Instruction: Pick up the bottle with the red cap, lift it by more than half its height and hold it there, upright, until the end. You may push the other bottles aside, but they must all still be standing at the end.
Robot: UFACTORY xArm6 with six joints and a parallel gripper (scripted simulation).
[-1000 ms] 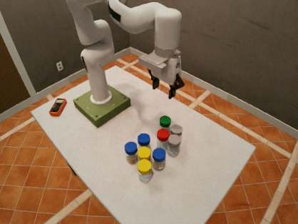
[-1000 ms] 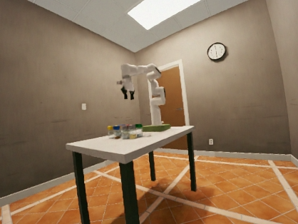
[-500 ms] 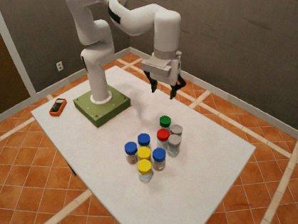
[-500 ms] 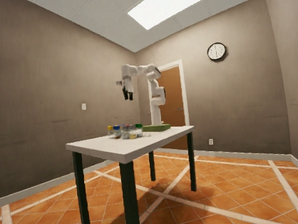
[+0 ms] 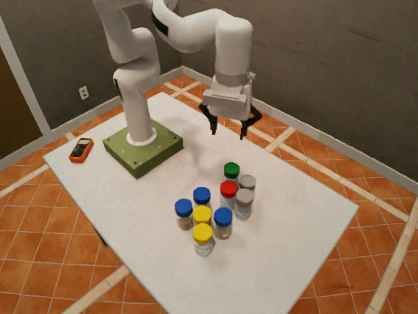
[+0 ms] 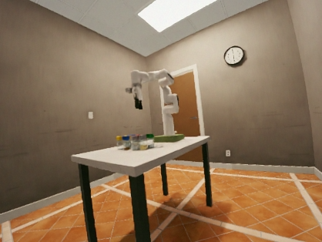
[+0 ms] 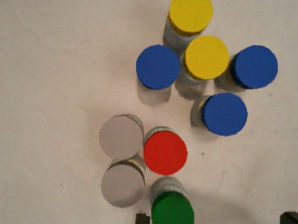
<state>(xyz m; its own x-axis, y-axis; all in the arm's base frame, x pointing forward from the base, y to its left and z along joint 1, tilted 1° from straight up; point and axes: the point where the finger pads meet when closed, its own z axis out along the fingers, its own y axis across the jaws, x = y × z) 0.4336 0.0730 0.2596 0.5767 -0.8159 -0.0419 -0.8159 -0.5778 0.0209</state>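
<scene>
Nothing grasped yet: gripper (image 5: 229,131) open and empty, high above the table (image 5: 300,220). Red-capped bottle (image 5: 228,193) standing untouched, hemmed in by the green-capped bottle (image 5: 231,173) behind and two grey-capped bottles (image 5: 244,202) beside it. Descent, grasp, lift and hold all remaining.

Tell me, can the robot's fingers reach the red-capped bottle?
Probably yes, from above: the open gripper hangs empty with nothing over the red-capped bottle. But it's tight: the green-capped bottle and two grey-capped bottles crowd its sides.
</scene>
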